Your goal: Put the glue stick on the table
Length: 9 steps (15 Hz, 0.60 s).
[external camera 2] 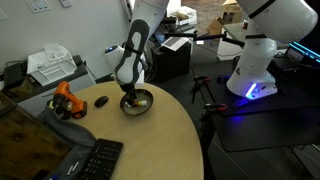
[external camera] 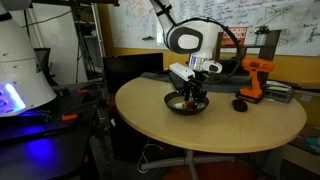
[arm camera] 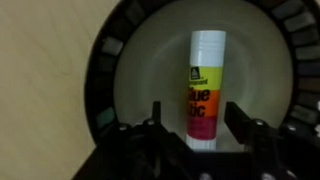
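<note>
The glue stick (arm camera: 205,90) is whitish with a yellow, orange and red label. It lies inside the dark bowl (arm camera: 110,70), on its pale bottom. My gripper (arm camera: 195,112) is open, lowered into the bowl, with one finger on each side of the stick's lower end and a gap on both sides. In both exterior views the gripper (external camera: 192,92) (external camera 2: 133,92) hangs over the bowl (external camera: 187,105) (external camera 2: 137,104), which stands on the round tan table (external camera: 200,135) (external camera 2: 130,145). The stick's label shows in those views.
An orange drill (external camera: 256,78) (external camera 2: 67,100) and a small black lump (external camera: 240,103) (external camera 2: 101,100) sit on the table beside the bowl. A keyboard (external camera 2: 95,160) lies at the table's near edge. A white machine (external camera 2: 255,60) stands off the table.
</note>
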Available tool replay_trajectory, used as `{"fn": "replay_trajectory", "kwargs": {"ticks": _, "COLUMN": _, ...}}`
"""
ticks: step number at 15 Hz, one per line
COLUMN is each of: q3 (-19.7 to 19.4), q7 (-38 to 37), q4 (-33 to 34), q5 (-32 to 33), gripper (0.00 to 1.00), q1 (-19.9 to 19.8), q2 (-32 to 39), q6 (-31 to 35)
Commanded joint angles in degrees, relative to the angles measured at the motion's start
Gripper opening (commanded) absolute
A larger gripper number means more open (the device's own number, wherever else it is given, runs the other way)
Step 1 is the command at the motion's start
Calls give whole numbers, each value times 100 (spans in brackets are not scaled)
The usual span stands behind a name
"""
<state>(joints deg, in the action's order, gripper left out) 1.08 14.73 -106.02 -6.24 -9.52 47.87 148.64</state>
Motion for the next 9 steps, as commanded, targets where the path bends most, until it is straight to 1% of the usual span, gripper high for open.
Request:
{"fn": "replay_trajectory", "kwargs": {"ticks": 1, "q3": 39, "q7": 32, "q4": 255, "q5": 171, "gripper": 40, "q1": -85, "q2": 172, "q6": -121}}
{"fn": "replay_trajectory", "kwargs": {"ticks": 4, "q3": 46, "q7": 36, "q4": 311, "q5": 270, "gripper": 18, "q1": -79, "q2": 225, "q6": -150}}
{"fn": "replay_trajectory", "kwargs": {"ticks": 5, "q3": 103, "q7": 95, "q4": 264, "q5": 265, "gripper": 12, "q1": -117, "q2": 174, "q6": -141}}
{"fn": "replay_trajectory", "kwargs": {"ticks": 6, "q3": 164, "q7": 160, "q4": 198, "q5": 251, "gripper": 8, "q1": -157, "q2": 87, "q6": -124}}
{"fn": "replay_trajectory", "kwargs": {"ticks": 8, "q3": 342, "q7": 373, "q4": -27, "q5": 196, "gripper": 8, "q1": -266, "q2": -191, "q6": -118}}
{"fn": "replay_trajectory", "kwargs": {"ticks": 9, "q3": 367, "q7": 351, "q4": -183, "q5": 173, "gripper": 8, "q1": -252, "q2": -386, "q6": -100}}
